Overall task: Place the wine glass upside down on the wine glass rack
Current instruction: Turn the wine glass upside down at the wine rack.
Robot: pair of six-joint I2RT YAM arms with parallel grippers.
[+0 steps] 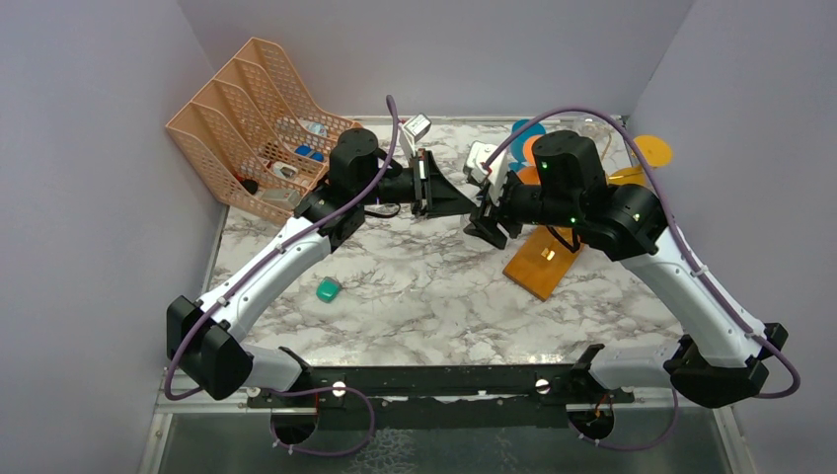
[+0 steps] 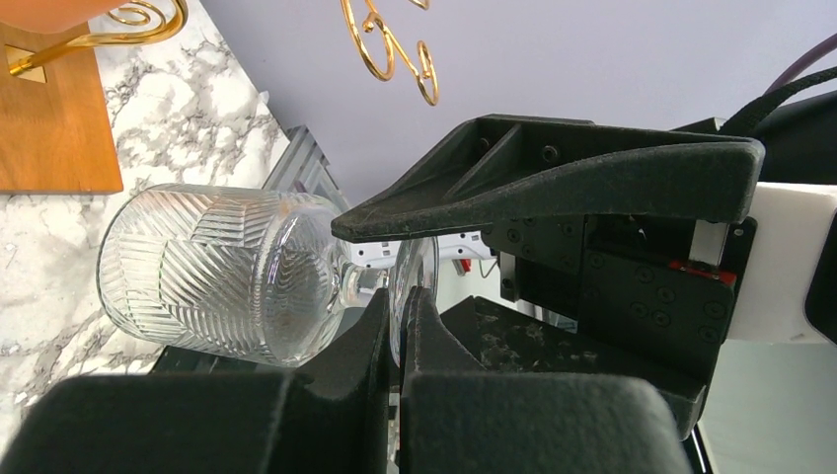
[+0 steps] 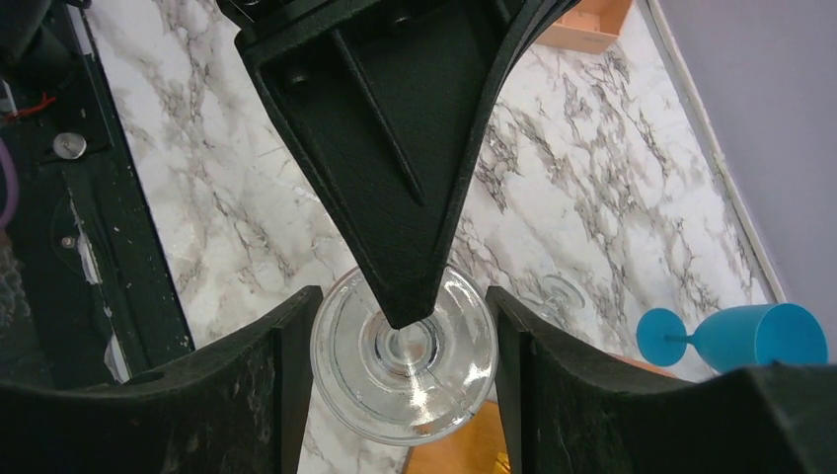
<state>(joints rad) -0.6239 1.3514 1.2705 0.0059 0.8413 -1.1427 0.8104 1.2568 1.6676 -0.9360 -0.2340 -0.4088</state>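
The clear wine glass point(image 2: 212, 276) with a ribbed bowl is held upside down in the air between my two grippers. My left gripper point(image 2: 398, 301) is shut on its round foot point(image 3: 405, 360), one finger on each face of the disc. My right gripper point(image 3: 403, 346) faces the foot end-on, with a finger against the rim on each side. In the top view the left gripper point(image 1: 444, 193) and right gripper point(image 1: 489, 217) meet over the table's middle. The rack's gold spiral arms point(image 2: 390, 54) and wooden base point(image 1: 543, 262) are just to the right.
A peach mesh file organiser point(image 1: 247, 118) stands at the back left. A blue wine glass point(image 3: 740, 336) and another clear glass point(image 3: 553, 296) stand upright on the marble near the back wall. A small teal object point(image 1: 329, 289) sits on the table's left half.
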